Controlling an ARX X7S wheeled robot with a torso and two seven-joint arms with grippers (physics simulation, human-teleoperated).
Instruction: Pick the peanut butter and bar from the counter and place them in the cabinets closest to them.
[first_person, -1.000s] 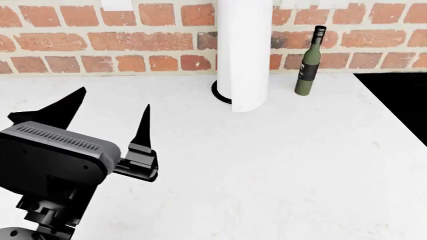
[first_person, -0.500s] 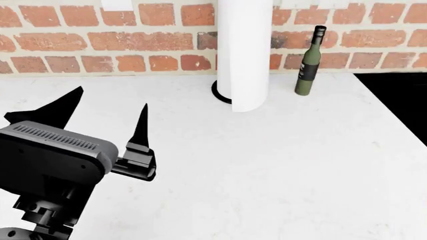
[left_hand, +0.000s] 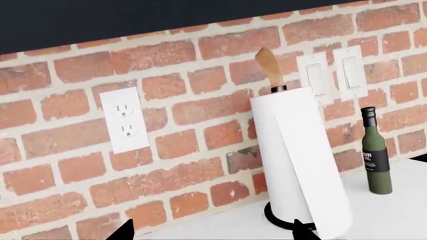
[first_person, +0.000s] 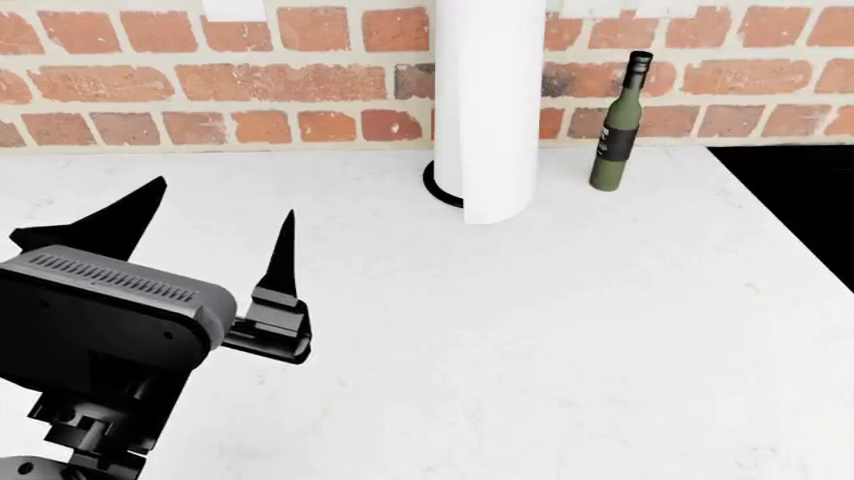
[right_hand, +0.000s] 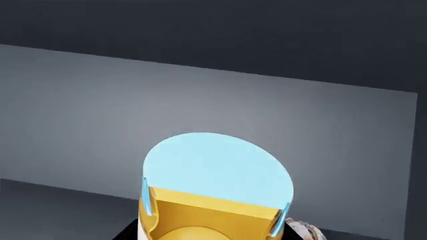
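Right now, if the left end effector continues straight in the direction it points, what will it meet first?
The left end effector is open and points over bare counter toward the brick wall, between the power outlet and the paper towel roll. Probably the wall comes first; depth is unclear.

bench (first_person: 561, 330): broad bare stretch right of left pincer (first_person: 200, 225) | obstacles: paper towel roll (first_person: 489, 110), green bottle (first_person: 621, 125), both against the brick wall (first_person: 160, 80)
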